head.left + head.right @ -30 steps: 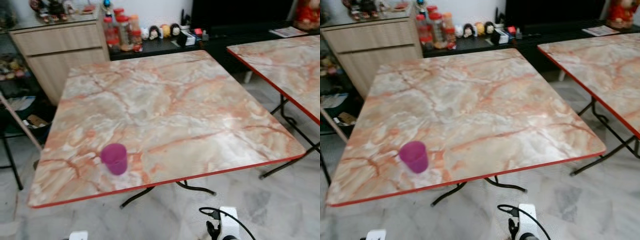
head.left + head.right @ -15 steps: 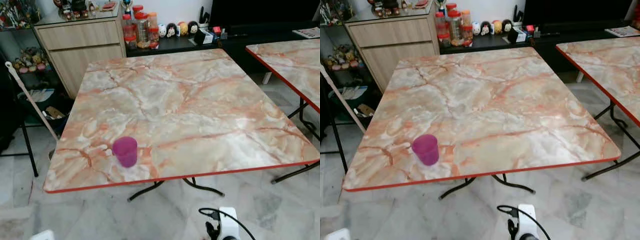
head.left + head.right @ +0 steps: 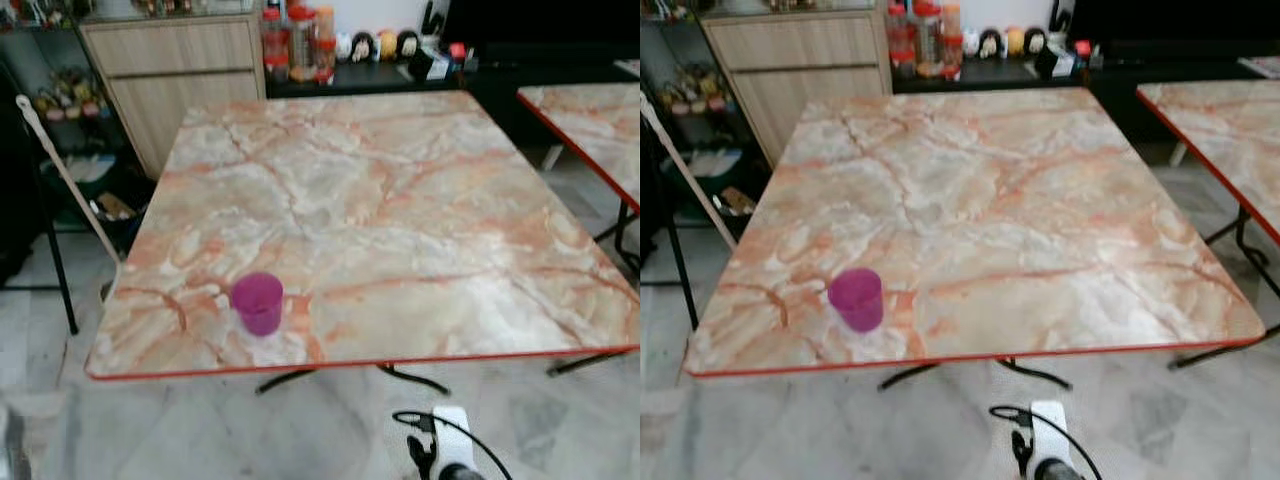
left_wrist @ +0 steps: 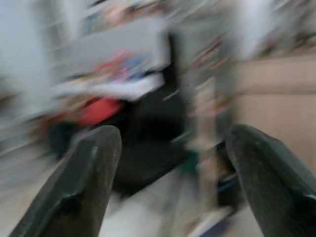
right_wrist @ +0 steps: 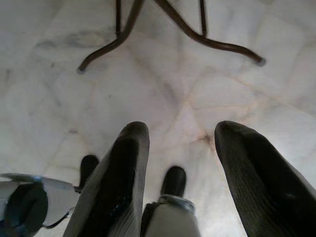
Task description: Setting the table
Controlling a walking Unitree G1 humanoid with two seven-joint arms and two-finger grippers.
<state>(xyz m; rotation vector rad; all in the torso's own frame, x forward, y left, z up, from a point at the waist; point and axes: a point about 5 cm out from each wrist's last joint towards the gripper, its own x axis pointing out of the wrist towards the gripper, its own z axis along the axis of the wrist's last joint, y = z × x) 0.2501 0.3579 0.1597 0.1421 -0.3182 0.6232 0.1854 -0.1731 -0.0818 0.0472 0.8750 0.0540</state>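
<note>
On the table: cup [image 3: 258, 303] stood upright near the front-left corner, close to the red front edge, nothing touching it.
Cup: purple, translucent, open top up; far from both sets of jaws, with neither gripper near it.
Table: top [image 3: 400, 200] was marbled orange and white with a red rim, on dark bent metal legs [image 5: 207, 39].
Left gripper: [image 4: 173, 177] jaws stood wide apart with nothing between them; the wrist view was heavily blurred.
Beyond the left jaws: a dark shape, a red patch and pale furniture fronts, too smeared to name.
Right gripper: [image 5: 180, 173] jaws stood apart with nothing between them, pointing down at the floor [image 5: 59, 98].
Between the right jaws: pale marble tiles and the robot's own dark foot [image 5: 174, 180].
Past the right fingertips: the table's curved leg ends rested on the tiles.
Second table: [image 3: 590, 130] same marbled top, off to the right, apart from the first.
Behind the table: wooden cabinet [image 3: 170, 60] at the left, and a dark low shelf with jars [image 3: 298, 45] and small figures [image 3: 375, 45].
Left of the table: a pale stick [image 3: 65, 170] leaned slantwise beside a dark frame.
Bottom of the head views: white robot part with a black cable [image 3: 450, 455] above the floor.
</note>
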